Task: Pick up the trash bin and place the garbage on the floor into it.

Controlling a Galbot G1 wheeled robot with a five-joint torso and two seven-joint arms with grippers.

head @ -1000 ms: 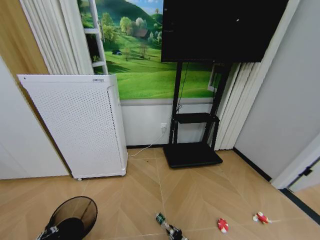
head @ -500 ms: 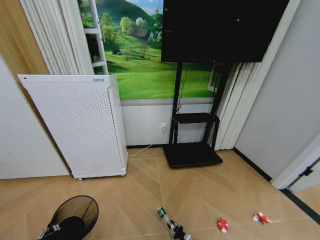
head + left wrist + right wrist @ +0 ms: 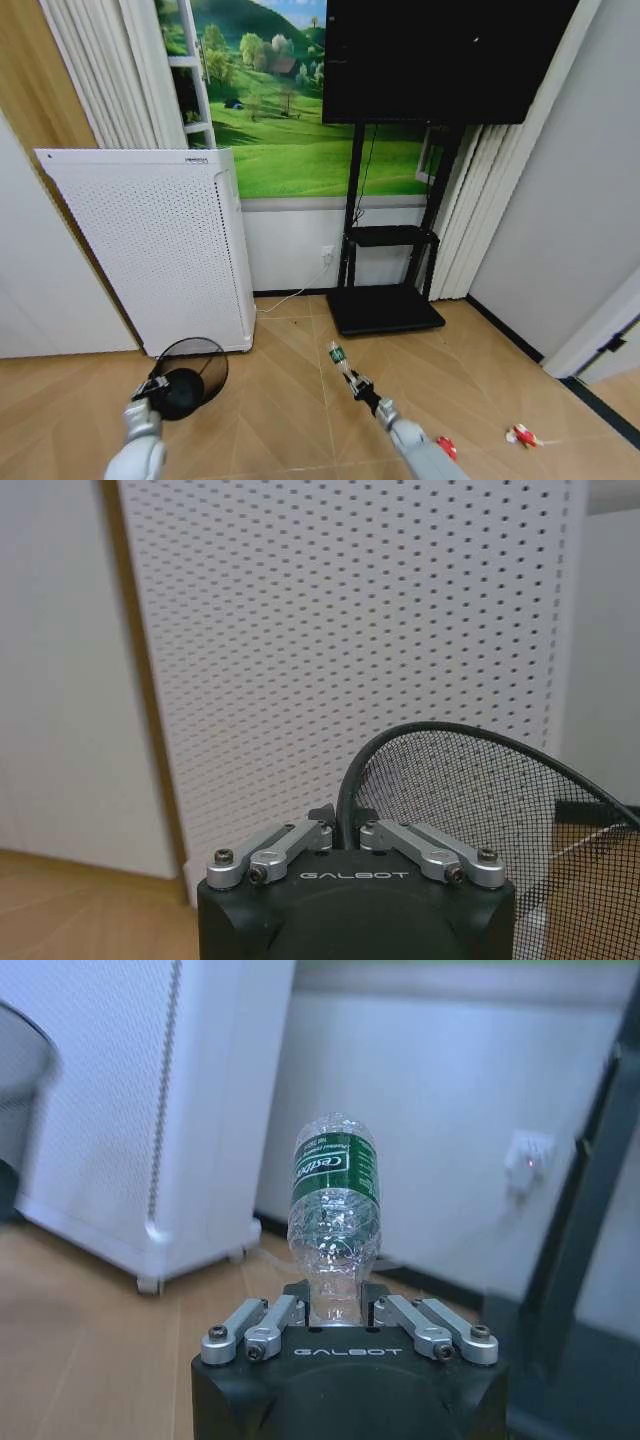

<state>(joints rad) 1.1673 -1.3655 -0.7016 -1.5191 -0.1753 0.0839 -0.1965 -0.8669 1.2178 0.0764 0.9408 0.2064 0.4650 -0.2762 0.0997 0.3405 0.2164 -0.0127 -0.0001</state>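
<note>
Left gripper (image 3: 157, 385) is clamped on the rim of the small round black wire-mesh trash bin (image 3: 192, 376), held off the light tan chevron wood floor (image 3: 290, 390) and tipped, its open mouth facing roughly toward the camera and slightly rightward, just in front of the tall white perforated air purifier (image 3: 160, 250). In the left wrist view the jaws pinch the bin's wire rim (image 3: 345, 790).

Right gripper (image 3: 359, 384) grips the clear plastic bottle with green label (image 3: 340, 361), near mid-floor. Bottle's long axis runs straight out from the jaws, tip pointing up and left. The bin lies to the left of the bottle, apart, with open floor between; the bottle end is the nearer part.

Two crumpled red-and-white wrappers (image 3: 522, 436) lie on the floor toward the right edge, one (image 3: 446, 447) beside the right arm.
</note>
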